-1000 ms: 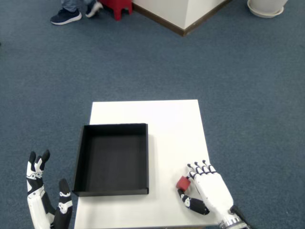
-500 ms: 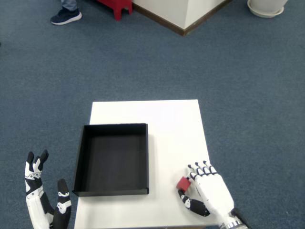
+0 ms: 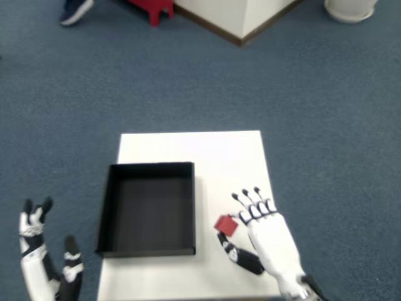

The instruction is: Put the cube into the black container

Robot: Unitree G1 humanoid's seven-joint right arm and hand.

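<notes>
The right hand [image 3: 266, 235] is seen over the near right part of the white table [image 3: 213, 150], palm down, with its white back turned to the camera. Its four fingers [image 3: 247, 202] are stretched forward and only slightly spread, their dark tips pointing toward the far edge of the table. The thumb [image 3: 238, 257] is stretched out to the left of the palm. The red cube [image 3: 226, 224] is pinched between the thumb and the side of the index finger, so the hand is closed on it in a light grasp rather than a full fist. The cube is tilted, one corner turned up, and whether it is lifted clear of the table or resting on it cannot be told from this view.

The cube is found at the left edge of the hand, just below the fingertips and above the thumb. It lies to the right of the black container [image 3: 148, 208], near its right wall but apart from it, with a strip of bare white table between them. The container is open at the top, and only its dark floor is shown inside.

The left hand [image 3: 44, 266] is held open off the table's left edge, over the blue carpet [image 3: 326, 94].
</notes>
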